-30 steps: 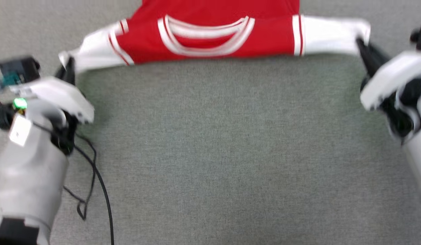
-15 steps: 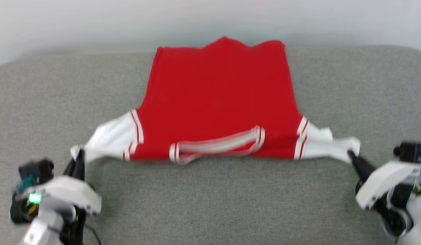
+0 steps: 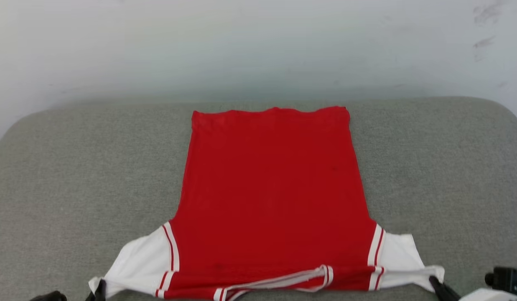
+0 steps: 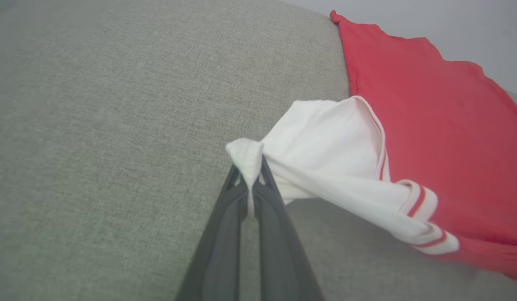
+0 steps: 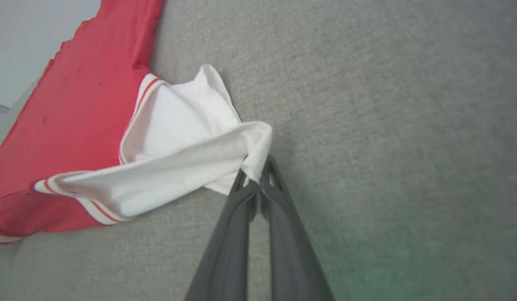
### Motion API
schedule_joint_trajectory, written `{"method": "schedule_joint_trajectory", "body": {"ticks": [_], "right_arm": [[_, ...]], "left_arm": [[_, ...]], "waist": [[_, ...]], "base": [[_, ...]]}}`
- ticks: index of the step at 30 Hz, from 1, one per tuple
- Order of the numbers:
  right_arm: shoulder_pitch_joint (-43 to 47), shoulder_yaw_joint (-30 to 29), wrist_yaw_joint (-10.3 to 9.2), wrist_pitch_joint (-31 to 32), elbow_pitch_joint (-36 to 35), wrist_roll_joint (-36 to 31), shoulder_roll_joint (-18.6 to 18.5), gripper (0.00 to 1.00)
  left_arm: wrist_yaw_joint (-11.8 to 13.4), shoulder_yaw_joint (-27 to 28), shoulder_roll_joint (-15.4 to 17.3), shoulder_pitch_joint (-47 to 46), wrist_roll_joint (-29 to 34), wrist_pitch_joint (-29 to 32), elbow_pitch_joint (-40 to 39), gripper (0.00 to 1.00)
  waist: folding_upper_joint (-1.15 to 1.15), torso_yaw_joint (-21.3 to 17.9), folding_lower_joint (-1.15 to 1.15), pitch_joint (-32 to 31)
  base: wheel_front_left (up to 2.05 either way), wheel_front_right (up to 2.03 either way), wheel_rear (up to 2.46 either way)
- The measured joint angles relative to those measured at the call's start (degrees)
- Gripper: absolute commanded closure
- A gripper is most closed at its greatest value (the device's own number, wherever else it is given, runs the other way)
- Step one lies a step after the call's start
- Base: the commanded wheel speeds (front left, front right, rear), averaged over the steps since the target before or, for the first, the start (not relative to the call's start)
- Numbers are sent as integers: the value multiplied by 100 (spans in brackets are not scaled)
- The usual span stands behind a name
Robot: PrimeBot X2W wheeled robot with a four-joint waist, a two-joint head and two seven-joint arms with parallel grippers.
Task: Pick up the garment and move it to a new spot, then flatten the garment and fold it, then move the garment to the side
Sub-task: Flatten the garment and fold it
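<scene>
While closed tight, pinches a white sleeve tip apiece: left gripper (image 4: pixel 250 186) on one, right gripper (image 5: pixel 256 179) on the other. Holds garment (image 3: pixel 271 188) spread between, flat on grey cushion (image 3: pixel 74 167), plain red up, hem toward wall (image 3: pixel 241 42), collar at near edge.

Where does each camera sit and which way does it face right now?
Head view: on the head, facing forward and down at the red jersey-style shirt with white sleeves spread on the grey fabric cushion; left gripper and right gripper tips at bottom edge.
Left wrist view: looks along the left fingers, shut on a sleeve tip.
Right wrist view: looks along the right fingers, shut on the other sleeve tip.
Shared: every view shows shirt and cushion.
</scene>
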Motion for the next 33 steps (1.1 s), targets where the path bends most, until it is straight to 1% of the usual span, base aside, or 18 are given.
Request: {"method": "schedule_joint_trajectory", "body": {"ticks": [7, 8, 9, 10, 11, 12, 14, 17, 21, 25, 29, 33], "right_arm": [[555, -397, -1, 101, -380, -336, 278, 100], [602, -444, -1, 127, -436, -381, 326, 85], [633, -454, -2, 162, -510, -427, 356, 60], [647, -442, -2, 223, -605, -443, 377, 20], [654, -446, -2, 269, -691, -443, 391, 8], [656, -445, -2, 357, -768, -444, 390, 0], [651, -483, -5, 414, -921, -444, 377, 0], [507, -581, -5, 491, -1046, -516, 311, 0], [-140, -795, -5, 561, -982, -697, 136, 0], [-1001, -924, -7, 844, -546, -772, -80, 0], [-2030, -933, -5, 1204, -2, -775, -282, 0], [-2880, -923, -7, 1875, 661, -805, -502, 0]], "left_arm": [[110, -129, 15, 344, 21, 93, -342, 100], [127, -167, 5, 344, 37, 102, -380, 100], [144, -198, -8, 346, 65, 121, -411, 100], [147, -240, -29, 344, 87, 131, -458, 100], [151, -293, -33, 339, 135, 144, -503, 100], [148, -357, -32, 326, 182, 171, -535, 100], [145, -422, -37, 278, 245, 171, -590, 100], [152, -523, 44, 206, 386, 236, -697, 100], [163, -621, 53, -13, 554, 196, -843, 100], [194, -724, 32, -316, 740, 136, -1061, 100], [185, -826, -76, -641, 902, 25, -1245, 100], [145, -967, -205, -904, 1043, -38, -1351, 100]], "waist": [[0, 122, 1, -160], [0, 136, 1, -165], [0, 151, 1, -169], [0, 169, 1, -170], [0, 191, 1, -170], [0, 214, 1, -165], [0, 266, 1, -151], [0, 354, 1, -117], [0, 456, 2, 38], [0, 607, 2, 262], [0, 809, 3, 545], [0, 1068, 2, 820]], "base": [[0, 0, 0], [0, 0, 0], [0, 0, 0], [0, 0, 0], [0, 0, 0], [0, 0, 0], [0, 0, 0], [0, 0, 0], [0, 0, 0], [0, 0, 0], [0, 0, 0], [0, 0, 0]]}}
